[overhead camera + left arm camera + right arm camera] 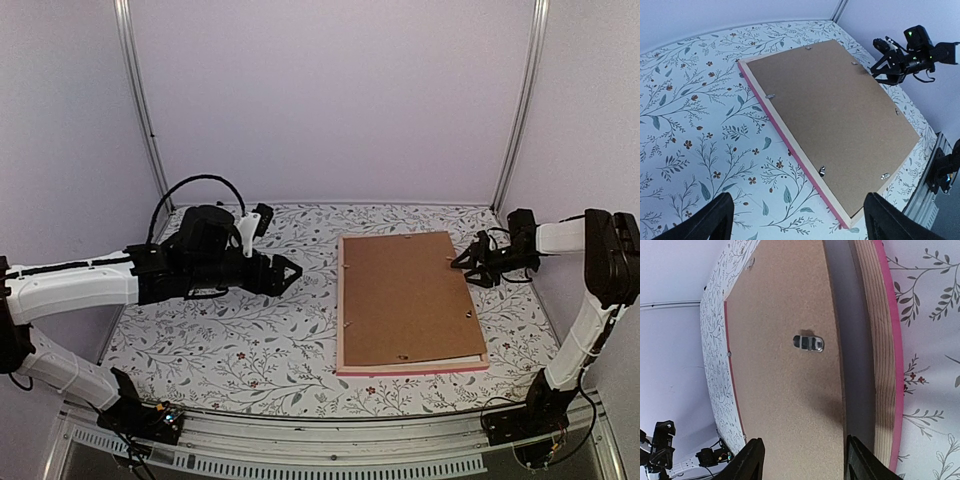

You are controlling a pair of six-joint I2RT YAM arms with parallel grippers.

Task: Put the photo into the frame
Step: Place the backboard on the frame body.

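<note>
Both arms are bolted at the near edge of the flower-patterned counter (220, 340), the left one at 7 o'clock and the right one at 5 o'clock.

The frame (400, 368) lies flat on the counter, right of centre at about 3 o'clock. Its back faces up and its pink near rail faces the bases. A plain brown board (405, 295) lies askew over its opening, leaving gaps along the rails. The photo does not show in any view, because the board covers most of the opening. Small metal clips (808, 342) sit along the board's edges: two on the 9 o'clock side, one on the near side and two on the 3 o'clock side. In the right wrist view a shadowed strip runs between the board's edge and the pale wood rail.

The left gripper (292, 272) hangs over bare counter at 9 o'clock of the frame, apart from it and pointing toward 3 o'clock. Its fingers are spread wide with nothing between them, and its camera looks across the frame's back.

Farther off, the right gripper (468, 265) sits at the frame's 2 o'clock corner, just over the board's edge, pointing toward 9 o'clock. Its fingers stand apart and hold nothing. One clip lies ahead of them on the board.
</note>
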